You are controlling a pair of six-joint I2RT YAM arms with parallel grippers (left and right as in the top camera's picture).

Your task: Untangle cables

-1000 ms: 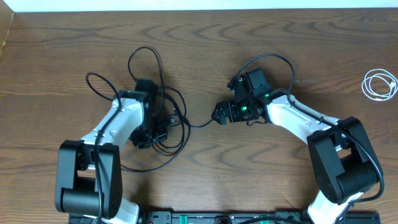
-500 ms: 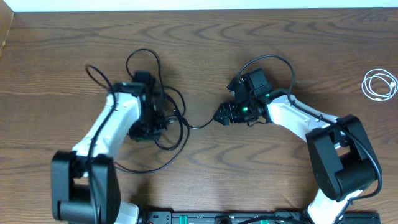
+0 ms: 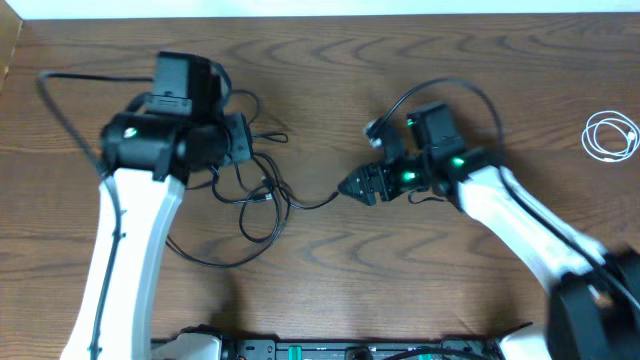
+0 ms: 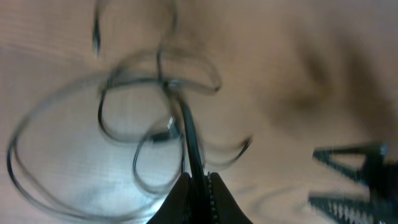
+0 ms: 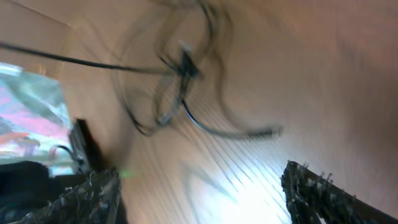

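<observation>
Clearly, the left end effector (image 4: 199, 182) is gripping with its fingers pressed together on the held cable (image 4: 189, 134), which is running from the pinch into the tangle of black cables (image 3: 250, 190) lying on the worktop (image 3: 330, 60) left of centre, beside the left arm. The right end effector (image 5: 200, 174) is standing with its fingers wide apart and nothing between them, and the free end (image 5: 268, 132) of one strand is lying just ahead of it, trailing out of the knot. The white cord (image 3: 611, 135) is sitting coiled by itself, well apart at the far right, so it is probably needing no attention. By my judgement the step in hand is drawing one strand clear of the loops. Doing it well is calling for a firm left pinch and a slow pull up and away from the right arm, so the loops are opening rather than cinching. The right side should be closing on that free end to anchor it, otherwise the whole bundle is likely dragging along. Both wrist views are blurring, so I cannot tell which loop is crossing over which; a plug snagging in a loop is the risk worth watching
</observation>
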